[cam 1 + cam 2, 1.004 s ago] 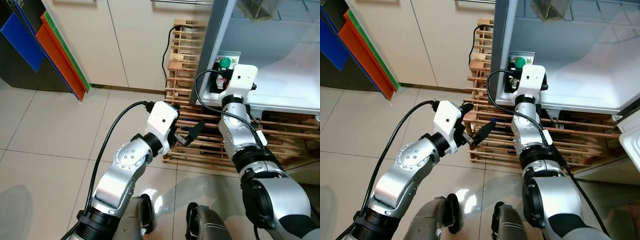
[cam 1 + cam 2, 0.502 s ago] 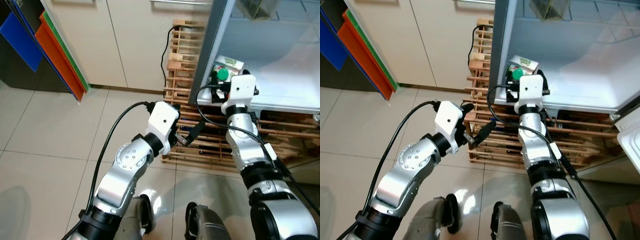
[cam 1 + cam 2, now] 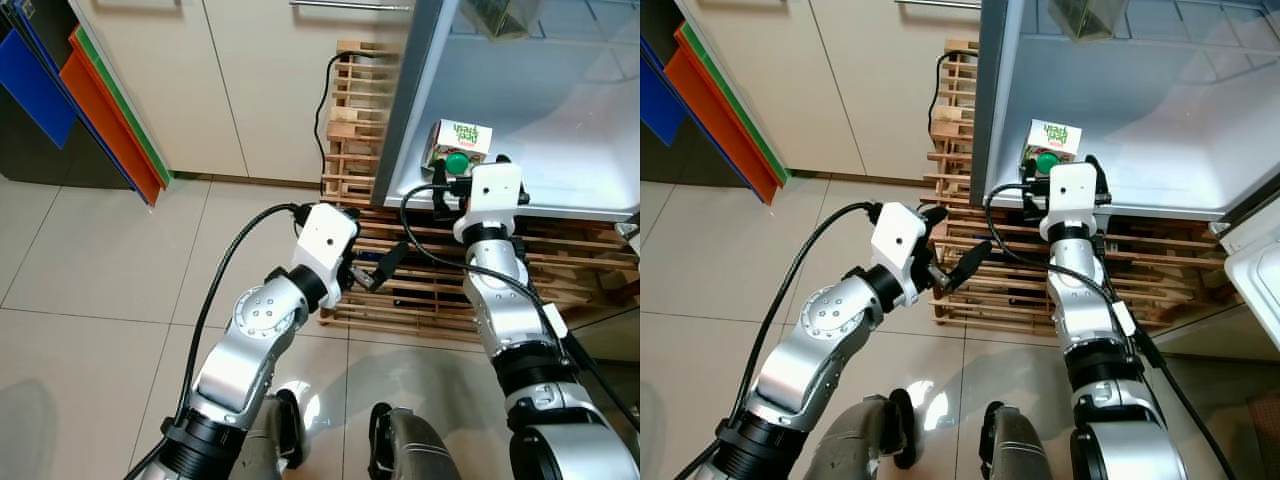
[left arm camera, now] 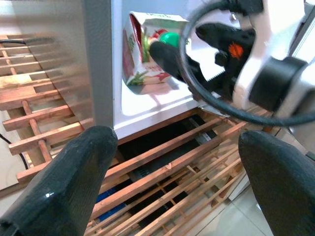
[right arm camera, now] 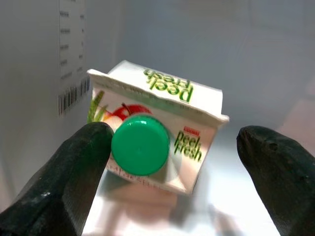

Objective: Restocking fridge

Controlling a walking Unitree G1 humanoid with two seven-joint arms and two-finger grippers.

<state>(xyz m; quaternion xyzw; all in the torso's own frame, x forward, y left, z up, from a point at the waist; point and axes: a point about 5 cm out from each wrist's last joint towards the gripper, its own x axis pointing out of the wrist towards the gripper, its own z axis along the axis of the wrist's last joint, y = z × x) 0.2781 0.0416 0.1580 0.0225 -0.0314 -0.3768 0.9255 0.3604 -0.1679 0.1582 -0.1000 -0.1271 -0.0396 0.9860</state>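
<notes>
A white Peel Fresh juice carton [image 3: 458, 140] with a green cap [image 5: 140, 144] stands on the fridge's bottom shelf [image 3: 575, 175], at its near left corner by the fridge wall. My right gripper [image 5: 172, 145] is held up right in front of the carton, open, with its fingers [image 5: 64, 182] spread wide to either side and apart from the box. My left gripper [image 3: 385, 268] is open and empty, hovering lower down in front of the wooden pallet [image 3: 420, 295]. Its wrist camera looks up at the carton [image 4: 147, 54].
The fridge stands on the slatted wooden pallet, with a black cable [image 3: 330, 100] running down behind it. Cream cabinet doors [image 3: 270, 80] are at the back, and orange, green and blue boards [image 3: 105, 105] lean at the left. A greenish pack [image 3: 497, 15] sits higher in the fridge. Tiled floor lies below.
My right gripper moved a short way level at shelf height. The carton now stands on the shelf between spread fingers. The left arm held still.
</notes>
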